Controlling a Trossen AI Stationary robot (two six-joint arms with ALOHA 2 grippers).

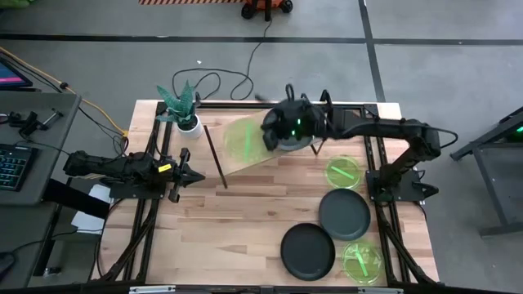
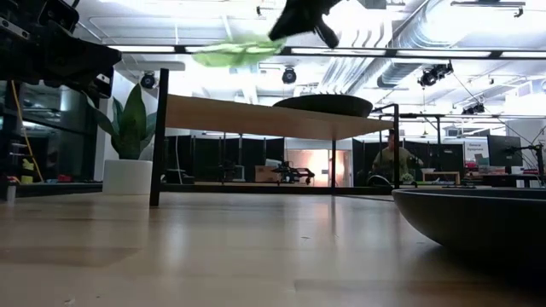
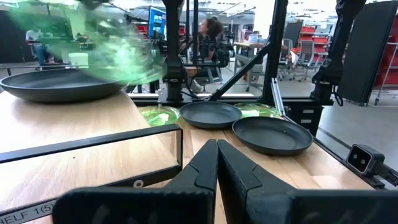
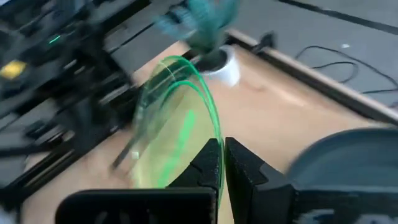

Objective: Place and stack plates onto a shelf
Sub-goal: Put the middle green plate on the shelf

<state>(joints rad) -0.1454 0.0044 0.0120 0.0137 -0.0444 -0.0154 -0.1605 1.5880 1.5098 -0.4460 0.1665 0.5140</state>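
Observation:
My right gripper [image 1: 274, 131] is shut on a translucent green plate [image 1: 243, 139] above the light wooden shelf [image 1: 253, 159] at the table's far middle. The plate shows blurred above the shelf board in the low view [image 2: 230, 55]. One dark grey plate [image 1: 301, 147] rests on the shelf top, partly hidden under my right wrist. On the table at the right lie two green plates [image 1: 343, 171] [image 1: 362, 261] and two dark grey plates [image 1: 345, 214] [image 1: 308, 251]. My left gripper [image 1: 186, 173] waits shut at the table's left, holding nothing. My right gripper pinches the green plate's rim [image 4: 211, 134] between its two fingers. The fingers [image 4: 239, 165] come slanting down from the table's right. The plate reaches out from them toward the table's left, lifted clear above the shelf and slightly tilted.
A potted plant [image 1: 184, 110] in a white pot stands at the table's far left corner, beside the shelf's left legs [image 1: 214, 159]. The shelf stands on thin black legs [image 2: 158, 136] with open space beneath. Bare tabletop lies at the near left [image 1: 229, 237].

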